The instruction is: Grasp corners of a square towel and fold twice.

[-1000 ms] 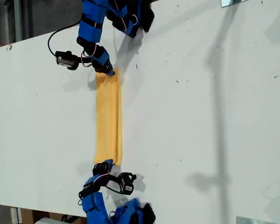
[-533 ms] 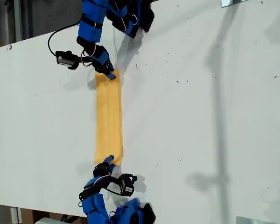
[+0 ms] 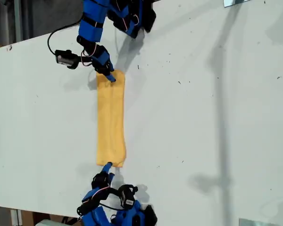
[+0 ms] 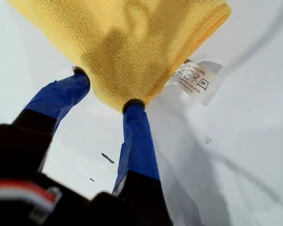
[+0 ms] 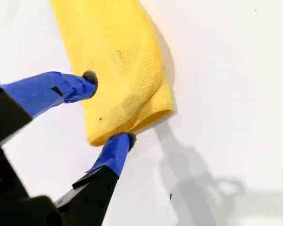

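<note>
While viewed from the exterior camera, noted soft yellow-orange microfibre towel [image 3: 111,117] lying flat as a long narrow strip on the plain white table [image 3: 203,117], running from near the exterior view's top toward its bottom, left of centre. Looks doubled over along its length, with a faint lengthwise crease down the middle. Found one blue-and-black robot arm [image 3: 92,28] at the exterior view's top, fingertip resting on the strip's upper end; found a second blue-and-black arm [image 3: 96,212] at the exterior view's bottom, fingertip just above the lower end. Cannot match either arm to a wrist camera with confidence. Recorded in the first wrist view: my first gripper [image 4: 106,89] with blue-taped fingers spread apart, both dark tips just above the rounded edge of one towel end, cloth bulging between them, nothing pinched. Spotted small white printed care tag [image 4: 193,80] sticking out from under that same end, lying on the table just beside one finger. Recorded in the second wrist view: my second gripper [image 5: 107,109] likewise spread wide, one tip against the strip's long side, the other at the rounded end corner, no cloth clamped. Saw scattered dark specks and long grey shadows across the table.
</note>
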You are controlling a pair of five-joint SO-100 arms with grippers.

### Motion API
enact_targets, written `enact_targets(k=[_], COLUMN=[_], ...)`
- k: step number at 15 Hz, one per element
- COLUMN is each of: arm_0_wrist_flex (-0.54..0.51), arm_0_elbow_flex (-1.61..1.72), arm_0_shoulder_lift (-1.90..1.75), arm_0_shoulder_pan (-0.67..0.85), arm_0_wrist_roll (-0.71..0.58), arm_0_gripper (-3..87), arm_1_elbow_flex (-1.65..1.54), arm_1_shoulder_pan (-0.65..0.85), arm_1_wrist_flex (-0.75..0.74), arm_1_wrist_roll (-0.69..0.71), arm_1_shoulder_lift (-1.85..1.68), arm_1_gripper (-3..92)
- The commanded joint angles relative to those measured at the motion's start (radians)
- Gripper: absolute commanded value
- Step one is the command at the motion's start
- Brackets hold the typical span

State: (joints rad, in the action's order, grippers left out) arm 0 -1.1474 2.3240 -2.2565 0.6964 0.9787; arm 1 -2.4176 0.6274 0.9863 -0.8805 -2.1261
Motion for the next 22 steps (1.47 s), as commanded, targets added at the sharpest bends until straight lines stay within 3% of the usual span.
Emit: enact_targets(k=[1,7,12,14,15,18,22], arm_0_wrist_flex=[-0.060,0.115,-0.058,-0.040,-0.055,-0.112,-0.127], arm_0_elbow_flex=[-0.012,0.279,0.560,0.649,0.655,0.698,0.709], arm_0_shoulder_lift=[-0.052,-0.272,-0.825,-0.899,-0.931,-1.072,-1.108], arm_0_shoulder_pan=[0.063,0.089,0.124,0.123,0.118,0.130,0.120], arm_0_wrist_roll=[-0.037,0.046,0.109,0.115,0.117,0.115,0.114], arm_0_gripper=[20.9,20.9,20.8,20.6,20.3,18.8,17.1], arm_1_elbow_flex=[0.014,0.123,0.578,0.673,0.703,0.690,0.523], arm_1_shoulder_pan=[0.021,0.166,0.067,0.087,0.107,0.161,0.253], arm_1_wrist_flex=[-0.002,0.000,0.150,0.198,0.215,0.219,0.166], arm_1_wrist_roll=[0.017,0.084,0.143,0.150,0.169,0.179,0.173], arm_1_shoulder_lift=[-0.037,0.261,0.701,0.764,0.808,0.890,0.758], arm_1_gripper=[19.8,21.4,22.1,22.7,20.4,1.4,0.0])
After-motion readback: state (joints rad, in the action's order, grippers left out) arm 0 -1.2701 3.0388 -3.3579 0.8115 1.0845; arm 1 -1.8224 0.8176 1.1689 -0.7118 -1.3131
